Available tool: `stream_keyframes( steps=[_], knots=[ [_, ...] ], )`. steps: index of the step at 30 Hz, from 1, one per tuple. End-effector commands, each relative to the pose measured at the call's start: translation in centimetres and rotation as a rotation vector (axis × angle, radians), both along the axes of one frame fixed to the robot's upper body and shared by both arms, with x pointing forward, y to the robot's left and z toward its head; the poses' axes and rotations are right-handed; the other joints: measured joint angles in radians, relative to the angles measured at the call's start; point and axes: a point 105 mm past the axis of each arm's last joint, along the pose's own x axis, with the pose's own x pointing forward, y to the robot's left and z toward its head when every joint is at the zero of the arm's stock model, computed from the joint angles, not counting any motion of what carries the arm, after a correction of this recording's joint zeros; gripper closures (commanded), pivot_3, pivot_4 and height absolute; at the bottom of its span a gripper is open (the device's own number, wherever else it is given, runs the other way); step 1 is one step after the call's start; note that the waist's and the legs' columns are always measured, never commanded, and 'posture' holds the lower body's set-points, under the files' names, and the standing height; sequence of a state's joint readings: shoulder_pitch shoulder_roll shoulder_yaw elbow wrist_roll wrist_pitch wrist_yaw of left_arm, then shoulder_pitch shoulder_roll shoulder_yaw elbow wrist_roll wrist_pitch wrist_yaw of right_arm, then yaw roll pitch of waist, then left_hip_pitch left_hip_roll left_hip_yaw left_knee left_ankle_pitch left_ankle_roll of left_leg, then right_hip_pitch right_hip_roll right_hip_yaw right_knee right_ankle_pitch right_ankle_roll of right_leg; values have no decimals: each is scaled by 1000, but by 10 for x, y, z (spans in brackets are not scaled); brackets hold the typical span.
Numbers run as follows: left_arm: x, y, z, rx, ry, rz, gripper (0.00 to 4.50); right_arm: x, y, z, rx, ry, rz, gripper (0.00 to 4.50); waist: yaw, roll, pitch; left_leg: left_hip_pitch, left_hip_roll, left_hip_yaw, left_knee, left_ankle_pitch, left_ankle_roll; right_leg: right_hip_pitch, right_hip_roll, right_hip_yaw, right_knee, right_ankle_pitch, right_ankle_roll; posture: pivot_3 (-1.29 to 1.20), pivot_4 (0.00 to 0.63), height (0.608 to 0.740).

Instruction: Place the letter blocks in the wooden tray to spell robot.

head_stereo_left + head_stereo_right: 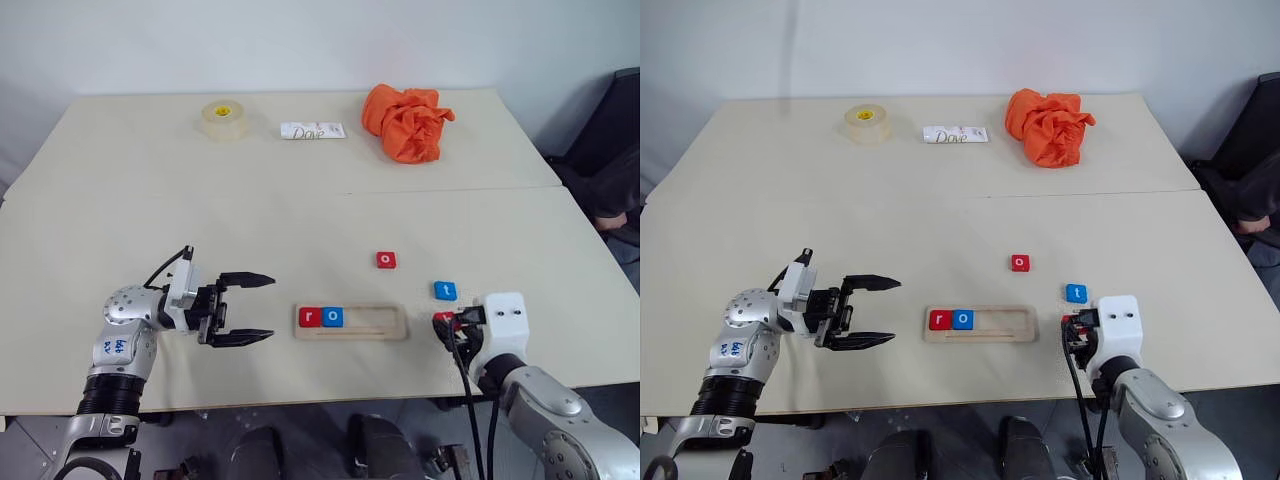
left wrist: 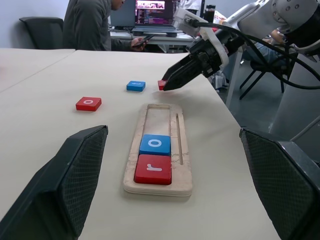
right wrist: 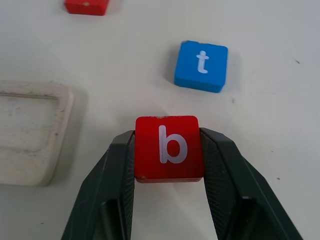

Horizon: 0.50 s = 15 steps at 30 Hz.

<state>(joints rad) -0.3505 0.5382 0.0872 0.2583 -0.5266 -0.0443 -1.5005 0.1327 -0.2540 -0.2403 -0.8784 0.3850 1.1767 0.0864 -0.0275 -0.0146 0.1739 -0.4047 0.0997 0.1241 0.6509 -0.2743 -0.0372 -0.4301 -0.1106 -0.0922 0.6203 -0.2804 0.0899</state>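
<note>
Nearest my right wrist camera is the red b block (image 3: 168, 148), clamped by its two side edges between my right gripper (image 3: 169, 165) fingers, letter upright and facing the lens. The grip is on the flanks, I judge, so the face stays readable and the underside is free to seat flat. In the head view this gripper (image 1: 447, 322) sits just beyond the right end of the wooden tray (image 1: 351, 322), near the table's front edge.

The tray lies lengthwise across my front. Its groove holds the red r block (image 1: 310, 317) at the left end and the blue o block (image 1: 333, 317) touching it; the remaining three places are bare wood. The third slot, beside the o, is where the b belongs.

Loose on the table: the blue t block (image 1: 445, 290), just beyond my right gripper, and the red o block (image 1: 386, 260), farther back and apart from the tray.

My left gripper (image 1: 247, 309) hovers level at the tray's left end, fingers spread wide and grasping nothing, pointing along the tray; I judge it is parked there to steady or watch the row.

Finding: two of five letters seated, third in hand.
</note>
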Motion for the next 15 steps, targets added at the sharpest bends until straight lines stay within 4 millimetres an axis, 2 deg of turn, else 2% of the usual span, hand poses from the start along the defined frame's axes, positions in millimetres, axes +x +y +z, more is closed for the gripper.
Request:
stream_keyframes(
  steps=[1, 4, 12, 13, 15],
  knots=[
    [-6, 1, 6, -3, -17, -63, 0, 2, 4, 8, 1, -46, 10, 3035, 0, 0, 0, 0, 0, 0, 0, 0, 0, 0, 0, 0, 0, 0, 0, 0, 150, 740],
    [-8, 1, 6, 1, -9, -68, 0, 8, 5, 7, -1, -56, 21, 3035, -1, 0, 0, 0, 0, 0, -1, 0, 0, 0, 0, 0, 0, 0, 0, 0, 150, 740],
    [-13, 5, 2, 26, 6, -60, 0, 16, 1, 7, -5, -78, 13, 273, 0, 0, 0, 0, 0, 0, -1, 0, 0, 0, 0, 0, 0, 0, 0, 0, 150, 740],
    [-13, 6, 2, 29, 5, -57, 0, 16, -1, 8, -7, -83, 10, 17, 0, 0, 0, 0, 0, 0, -1, 0, 0, 0, 0, 0, 0, 0, 0, 0, 150, 740],
    [-13, 7, 2, 31, 3, -50, 0, 16, -1, 14, -15, -101, 34, 17, 0, 0, 0, 0, 0, 0, -1, 0, 0, 0, 0, 0, 0, 0, 0, 0, 150, 740]
  ],
)
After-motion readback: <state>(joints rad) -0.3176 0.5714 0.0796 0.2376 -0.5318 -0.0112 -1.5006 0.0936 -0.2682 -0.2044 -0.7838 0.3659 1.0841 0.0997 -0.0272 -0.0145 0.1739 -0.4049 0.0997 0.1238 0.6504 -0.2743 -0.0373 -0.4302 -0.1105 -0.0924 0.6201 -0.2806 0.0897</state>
